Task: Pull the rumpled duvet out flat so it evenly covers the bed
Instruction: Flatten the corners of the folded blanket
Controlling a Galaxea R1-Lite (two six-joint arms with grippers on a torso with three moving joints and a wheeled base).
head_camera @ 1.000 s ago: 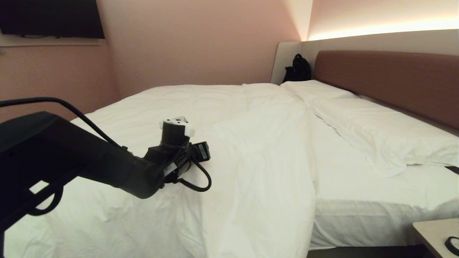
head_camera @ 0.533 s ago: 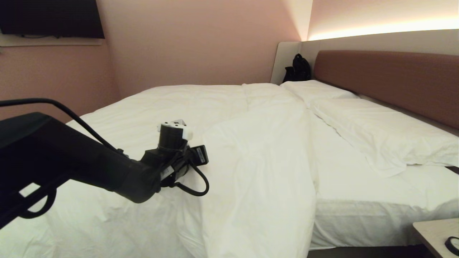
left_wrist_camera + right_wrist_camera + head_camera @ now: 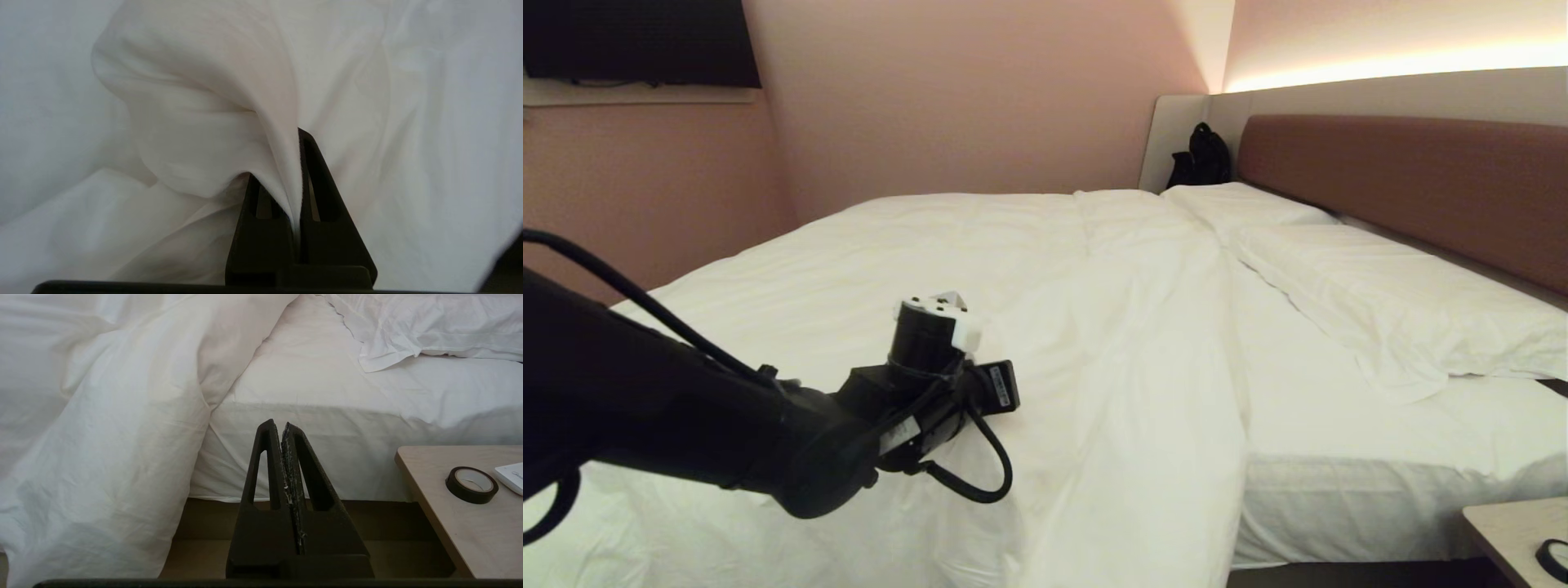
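In the head view the left arm reaches in from nine o'clock over the near side of the bed (image 3: 1339,498), and its wrist sits low above the duvet (image 3: 980,269). The left claw (image 3: 297,179) itself is hidden there behind the wrist; the left wrist view shows it pressed together on a raised fold of the duvet, the white cloth squeezed thin between the two dark fingers (image 3: 322,196) and billowing up from the tips toward eleven o'clock. All round the claw the rest of the duvet lies in soft wrinkles.

The duvet covers the left and middle of the mattress and spills over the near edge at six o'clock. Its right border runs from twelve o'clock down to six, leaving a strip of fitted sheet (image 3: 1307,408) bare at three o'clock, below the two pillows (image 3: 1388,302) that lie along the reddish-brown headboard (image 3: 1413,180).

The right claw (image 3: 282,428) hangs off the bed's near side, pressed together on nothing, the duvet's overhang at its nine o'clock. At four o'clock from it a roll of dark tape (image 3: 471,484) lies on the bedside worktop (image 3: 441,522).
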